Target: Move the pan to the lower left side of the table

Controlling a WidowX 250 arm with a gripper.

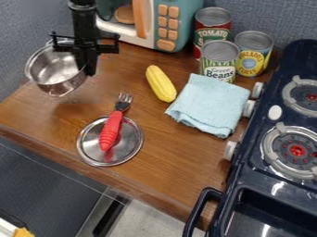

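The gripper (pixel 85 62) is at the upper left, hanging down at the right side of the metal pan (pixel 60 88). Its fingers are closed on the pan's rim, and part of the rim is hidden behind them. The silvery pan is tilted, with its open top showing, and appears held above the brown table (pixel 37 115) near the left back edge.
In front of the pan lies a round metal lid (pixel 133 150) with a red-handled fork (pixel 111 129) across it. A yellow corn-like toy (pixel 161 84), a blue cloth (pixel 209 105), several cans (pixel 219 60) and a toy microwave (pixel 175 23) stand behind; the stove (pixel 272 185) is right.
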